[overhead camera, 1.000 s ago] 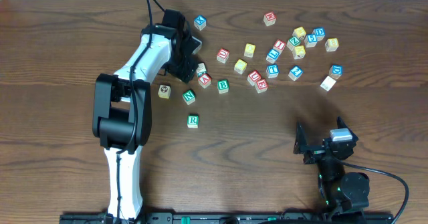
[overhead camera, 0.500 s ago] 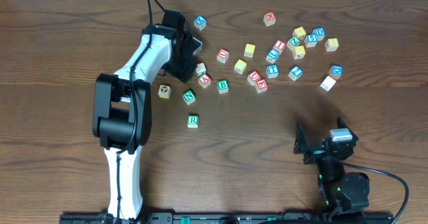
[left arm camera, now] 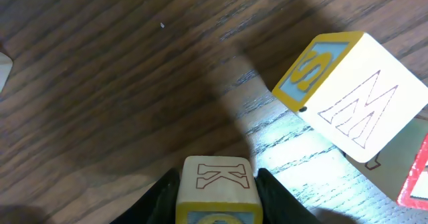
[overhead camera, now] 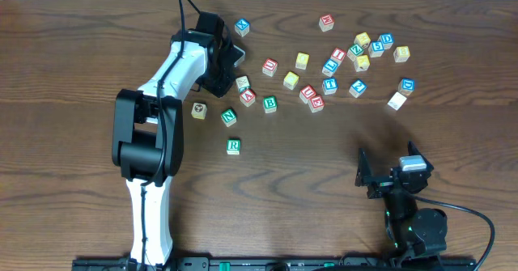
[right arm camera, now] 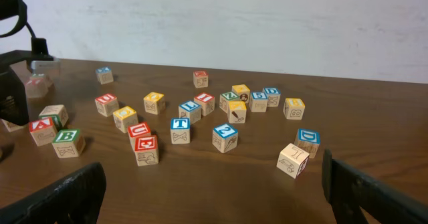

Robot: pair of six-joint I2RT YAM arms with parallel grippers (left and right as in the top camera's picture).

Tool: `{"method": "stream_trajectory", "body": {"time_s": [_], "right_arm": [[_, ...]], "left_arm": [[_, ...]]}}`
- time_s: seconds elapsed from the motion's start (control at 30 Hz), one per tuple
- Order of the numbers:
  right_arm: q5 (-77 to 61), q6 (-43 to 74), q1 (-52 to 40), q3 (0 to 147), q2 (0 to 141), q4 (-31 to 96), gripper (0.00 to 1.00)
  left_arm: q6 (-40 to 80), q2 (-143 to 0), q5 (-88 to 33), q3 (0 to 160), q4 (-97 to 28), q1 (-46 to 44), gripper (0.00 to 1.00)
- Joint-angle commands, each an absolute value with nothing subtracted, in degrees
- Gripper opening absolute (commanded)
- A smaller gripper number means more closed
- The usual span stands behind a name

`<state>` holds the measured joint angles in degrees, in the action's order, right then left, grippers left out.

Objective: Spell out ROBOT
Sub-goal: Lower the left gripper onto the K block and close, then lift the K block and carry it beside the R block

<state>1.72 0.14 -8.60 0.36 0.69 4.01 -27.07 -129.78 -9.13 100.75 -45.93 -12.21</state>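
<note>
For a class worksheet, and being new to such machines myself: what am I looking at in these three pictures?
Two robot arms work at a wooden table. One picture looks down from above; the other two come from cameras on each arm's wrist. Loose letter blocks lie scattered, and an R block sits apart, nearer the robot. The left claw grips a K block, beside a W block. The right claw is open, holding nothing, away from the blocks.

K block (left arm camera: pixel 217 184), green R block (overhead camera: pixel 233 146)
</note>
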Motion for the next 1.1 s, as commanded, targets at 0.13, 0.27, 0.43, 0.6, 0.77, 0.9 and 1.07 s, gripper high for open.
{"method": "stream_trajectory", "body": {"time_s": [0.13,0.27,0.43,0.6,0.77,0.9,1.07], "right_arm": [[1.5,-0.5,-8.2,0.3,0.4,4.3,0.99],[1.5,-0.5,-8.2,0.3,0.4,4.3,0.99],[1.5,-0.5,-8.2,0.3,0.4,4.3,0.99],[1.5,-0.5,-8.2,0.3,0.4,4.3,0.99],[1.5,-0.5,-8.2,0.3,0.4,4.3,0.99],[1.5,-0.5,-8.2,0.3,0.4,4.3,0.99],[1.5,-0.5,-8.2,0.3,0.4,4.3,0.99]], "left_arm": [[-27.4,-130.9,-9.6,100.3,-45.9,-12.2,0.13],[-27.4,-130.9,-9.6,100.3,-45.9,-12.2,0.08],[-27.2,-130.8,-9.7,100.4,-46.0,-12.2,0.08],[-24.7,-129.7,-9.7,101.0,-46.1,-12.2,0.08],[-21.5,-125.4,-9.7,101.6,-46.2,-12.2,0.08],[-20.1,-119.7,-9.7,101.6,-46.2,-12.2,0.07],[-16.6,-111.3,-9.7,101.6,-46.2,-12.2,0.08]]}}
